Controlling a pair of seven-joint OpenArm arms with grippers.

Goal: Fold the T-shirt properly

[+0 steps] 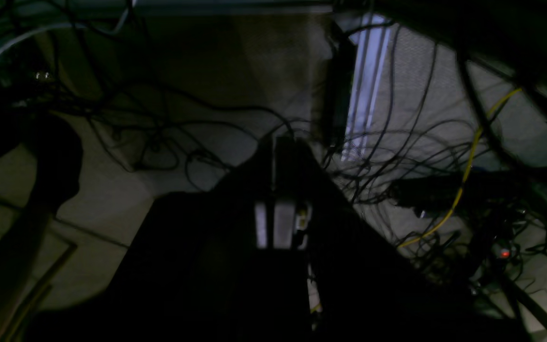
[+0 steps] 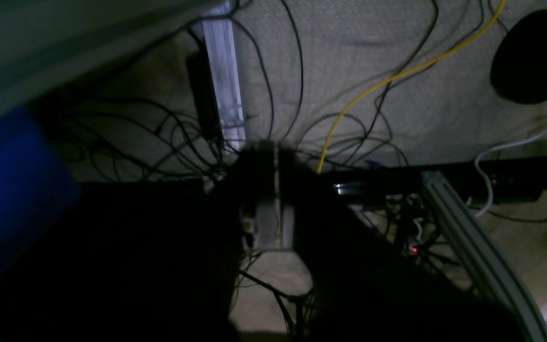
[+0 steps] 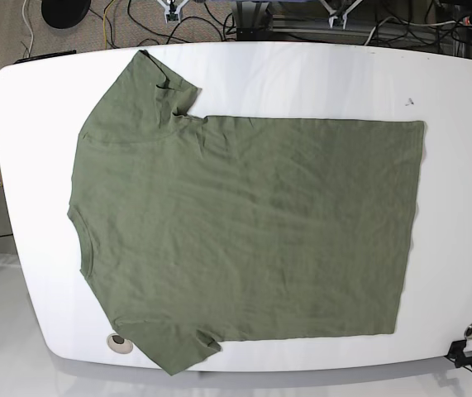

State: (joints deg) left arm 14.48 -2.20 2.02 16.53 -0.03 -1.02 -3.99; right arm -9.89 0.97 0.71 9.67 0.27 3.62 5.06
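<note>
One T-shirt (image 3: 244, 231), olive green: lies spread flat on the one white worktop (image 3: 302, 78), neck toward the base view's left edge, hem toward its right, two short sleeves out. My left gripper (image 1: 280, 190): jaws closed, empty. My right gripper (image 2: 271, 190): jaws closed, empty. Both hang over cabled floor.

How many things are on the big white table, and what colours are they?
Green T-shirt: 1
Small dark speck on the table, too small to tell what it is: 1
Total: 2
</note>
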